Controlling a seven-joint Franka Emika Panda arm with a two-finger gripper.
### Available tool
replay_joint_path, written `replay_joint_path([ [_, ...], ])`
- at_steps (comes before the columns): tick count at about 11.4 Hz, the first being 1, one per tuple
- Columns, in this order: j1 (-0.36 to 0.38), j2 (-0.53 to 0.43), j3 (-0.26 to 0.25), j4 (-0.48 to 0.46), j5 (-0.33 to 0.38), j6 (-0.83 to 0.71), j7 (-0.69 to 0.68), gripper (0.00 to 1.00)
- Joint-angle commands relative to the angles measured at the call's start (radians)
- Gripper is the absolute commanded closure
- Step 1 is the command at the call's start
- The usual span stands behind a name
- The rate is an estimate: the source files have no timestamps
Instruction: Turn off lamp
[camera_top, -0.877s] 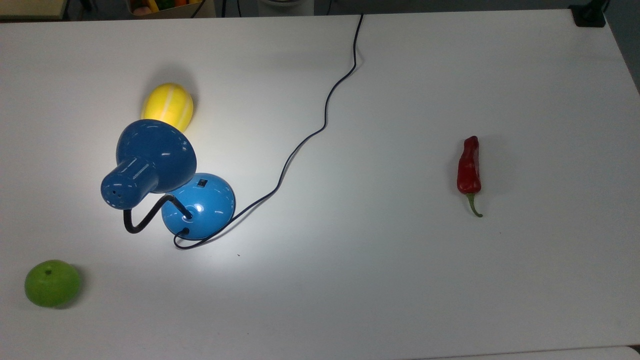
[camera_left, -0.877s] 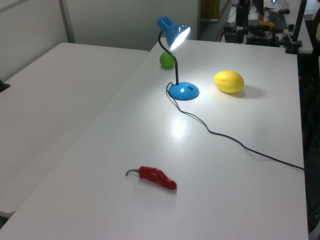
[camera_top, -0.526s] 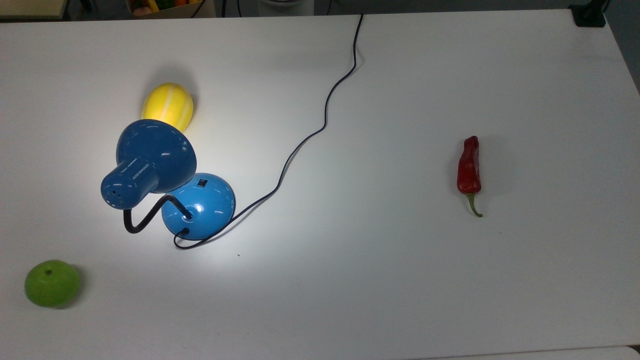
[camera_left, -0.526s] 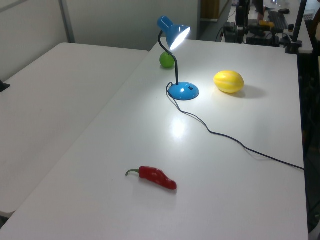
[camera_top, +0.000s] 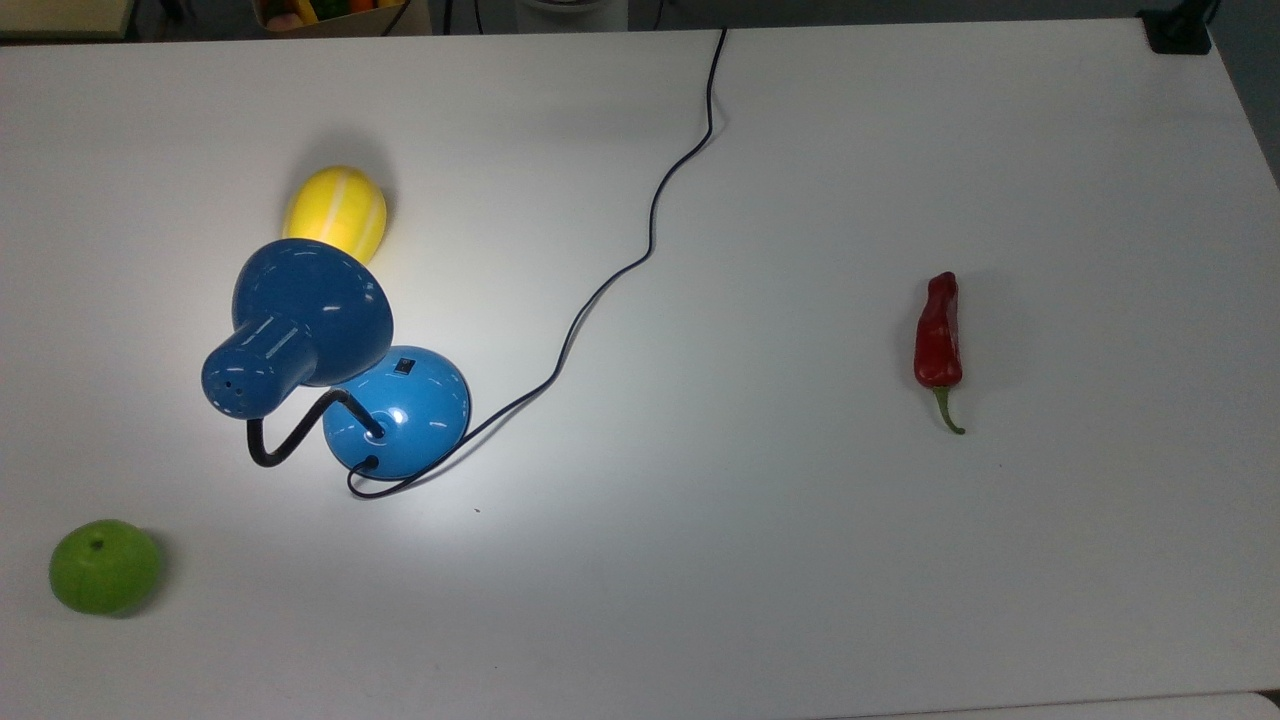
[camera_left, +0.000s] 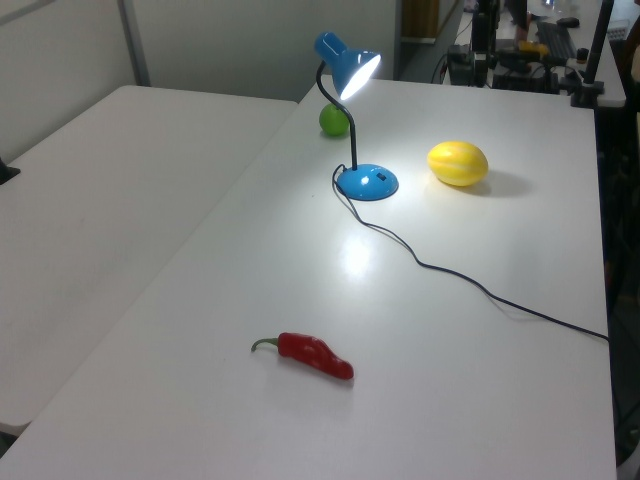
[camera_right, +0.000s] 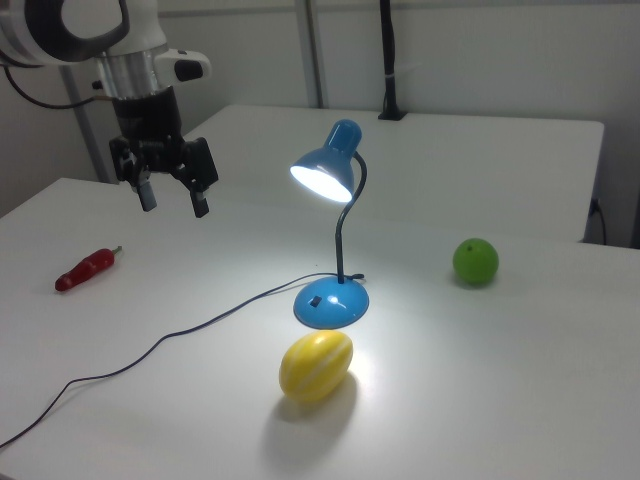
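Well apart: lit lamp (camera_right: 334, 225), gripper (camera_right: 173, 204) spread, hovering.

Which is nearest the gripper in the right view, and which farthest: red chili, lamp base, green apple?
Measured from the gripper, open at the right view's upper left:
1. Red chili, lower left of it, near the right view's left edge.
2. Lamp base, at centre.
3. Green apple, far over on the right view's right.

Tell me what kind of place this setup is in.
Probably a robotics lab or test workspace. A robot arm's gripper hangs above a plain white table laid out with a lit blue lamp, toy-like fruit and a red pepper, with cluttered equipment benches behind.
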Motion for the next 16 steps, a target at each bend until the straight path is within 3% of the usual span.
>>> replay_joint_path([
  [1,0.01,0.005,0.001,0.012,-0.012,-0.028,-0.021,0.18],
  [4,0.01,0.006,0.001,0.012,-0.009,-0.028,-0.037,0.93],
  [5,0.008,0.008,0.001,0.012,-0.004,-0.027,-0.039,1.0],
  [10,-0.003,0.016,-0.004,0.009,0.005,0.007,-0.005,1.0],
  [12,-0.003,0.051,-0.006,-0.008,0.007,0.102,0.121,1.0],
  [16,-0.039,0.153,-0.009,-0.046,0.007,0.345,0.185,1.0],
])
